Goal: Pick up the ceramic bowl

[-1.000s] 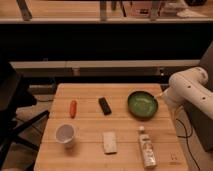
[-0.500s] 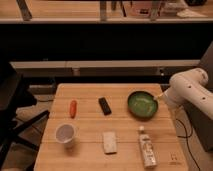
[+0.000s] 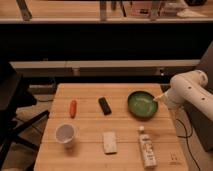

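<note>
your glossy green bowl, dark-rimmed, sits upright at the right of the table, open gripper just beside its right rim.

Wooden table, orange stick-shaped item, black bar, white cup, pale flat pad, bottle lying flat

No legible text, bottle label too small to read

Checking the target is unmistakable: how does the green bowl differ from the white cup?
The ceramic bowl is green, wide and shallow; the paper cup is white, narrower and taller-sided. On the wooden table, the bowl sits at right, beside the gripper; the cup sits front left, far from it. Both stand upright and open-topped.
</note>
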### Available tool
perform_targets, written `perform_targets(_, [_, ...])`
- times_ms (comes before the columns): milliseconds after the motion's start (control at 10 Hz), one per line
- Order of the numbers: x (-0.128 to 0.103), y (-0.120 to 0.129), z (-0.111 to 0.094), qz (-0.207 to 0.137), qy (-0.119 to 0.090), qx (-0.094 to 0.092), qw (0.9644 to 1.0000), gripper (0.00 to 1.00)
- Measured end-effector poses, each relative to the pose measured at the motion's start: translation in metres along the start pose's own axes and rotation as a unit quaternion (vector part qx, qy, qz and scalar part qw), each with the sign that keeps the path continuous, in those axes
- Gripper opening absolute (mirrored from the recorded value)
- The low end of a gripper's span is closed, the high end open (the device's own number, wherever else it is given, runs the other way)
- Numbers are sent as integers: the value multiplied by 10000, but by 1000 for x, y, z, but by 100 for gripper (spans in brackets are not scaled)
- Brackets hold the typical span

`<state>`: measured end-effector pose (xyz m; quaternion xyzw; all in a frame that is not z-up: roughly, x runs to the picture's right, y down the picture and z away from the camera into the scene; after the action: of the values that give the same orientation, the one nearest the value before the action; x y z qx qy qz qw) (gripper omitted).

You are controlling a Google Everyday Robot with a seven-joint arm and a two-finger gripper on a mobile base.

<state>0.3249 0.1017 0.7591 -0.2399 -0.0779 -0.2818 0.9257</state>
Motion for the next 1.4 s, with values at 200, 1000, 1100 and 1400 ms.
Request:
perform_targets(200, [1,1,6,-97,-33,-1,9999,80])
perform_targets(1000, [8,1,33,-292,-132,-68,9995,80])
perform_targets(1100, [8,1,36,-305,-141,-87,9994,80])
perform_targets(1400, [8,1,53,-367,-188,-152,9990,80])
